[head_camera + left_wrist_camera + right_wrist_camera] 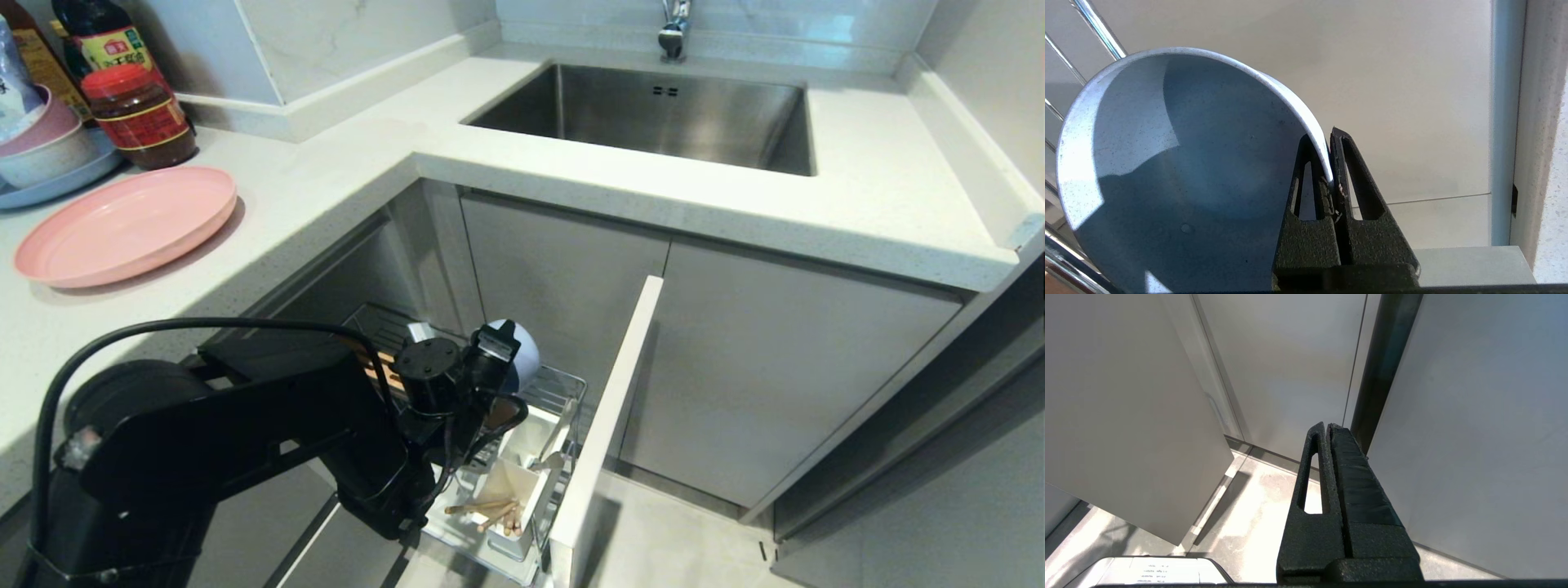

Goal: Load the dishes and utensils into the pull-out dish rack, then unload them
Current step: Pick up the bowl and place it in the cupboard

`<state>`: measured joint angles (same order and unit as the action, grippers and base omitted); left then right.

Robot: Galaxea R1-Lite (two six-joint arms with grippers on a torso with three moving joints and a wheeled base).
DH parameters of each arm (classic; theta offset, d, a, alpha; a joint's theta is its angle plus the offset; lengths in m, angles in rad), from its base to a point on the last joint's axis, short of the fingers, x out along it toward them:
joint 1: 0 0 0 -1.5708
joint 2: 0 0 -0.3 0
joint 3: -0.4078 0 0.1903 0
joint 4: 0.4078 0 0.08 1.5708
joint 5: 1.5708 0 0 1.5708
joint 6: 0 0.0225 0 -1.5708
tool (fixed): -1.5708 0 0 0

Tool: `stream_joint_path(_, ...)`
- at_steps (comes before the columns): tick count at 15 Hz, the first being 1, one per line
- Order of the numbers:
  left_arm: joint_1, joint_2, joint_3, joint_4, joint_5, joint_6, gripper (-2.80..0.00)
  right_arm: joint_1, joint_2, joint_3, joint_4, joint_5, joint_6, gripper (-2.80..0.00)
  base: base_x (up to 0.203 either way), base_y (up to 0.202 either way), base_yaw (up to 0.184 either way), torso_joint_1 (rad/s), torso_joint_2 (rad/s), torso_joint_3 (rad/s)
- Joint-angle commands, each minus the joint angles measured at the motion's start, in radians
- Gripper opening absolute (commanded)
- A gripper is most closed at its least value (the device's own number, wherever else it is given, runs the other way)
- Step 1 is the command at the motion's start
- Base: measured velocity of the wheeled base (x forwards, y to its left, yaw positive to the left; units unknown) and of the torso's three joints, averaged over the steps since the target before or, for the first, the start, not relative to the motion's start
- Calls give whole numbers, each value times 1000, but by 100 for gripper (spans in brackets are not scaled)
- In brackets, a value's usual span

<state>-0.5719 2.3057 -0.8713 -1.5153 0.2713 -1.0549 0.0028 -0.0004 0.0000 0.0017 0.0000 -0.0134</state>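
A white speckled countertop wraps the corner of a kitchen, with a steel sink set into it and pale-grey cabinet doors below. On the counter's left side the pink plate lies flat, well apart from the rack — behind it stand a red-lidded jar and a blue plate stacked with bowls. Below the counter the pull-out dish rack stands drawn out on its narrow cabinet front. The left gripper reaches in over the rack, its 2 fingers clamped on the rim of the pale blue-grey bowl — 1 finger inside the rim, 1 outside. The bowl is tilted on edge above the chrome wires. In the white utensil box the wooden chopsticks lie slanted. The right gripper hangs beside the cabinet doors, fingers pressed together on nothing.
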Motion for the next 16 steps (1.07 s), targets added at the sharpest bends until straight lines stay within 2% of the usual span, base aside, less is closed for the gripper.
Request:
stream_joint_path(1,1,6,-3,-6,2,-7,-280,0,0,0,0,0,0,-280,0,0,0,0,0,0)
stream_joint_path(9,1,14,-6,-3,2,-16,-280,0,0,0,0,0,0,-280,0,0,0,0,0,0)
stream_joint_path(10,1,12,-6,-2,3,-14,0,0,0,0,0,0,0,-280,0,0,0,0,0,0)
stream_joint_path(16,-4,-9,-8,2,16,-7,0,0,0,0,0,0,0,-280,0,0,0,0,0,0)
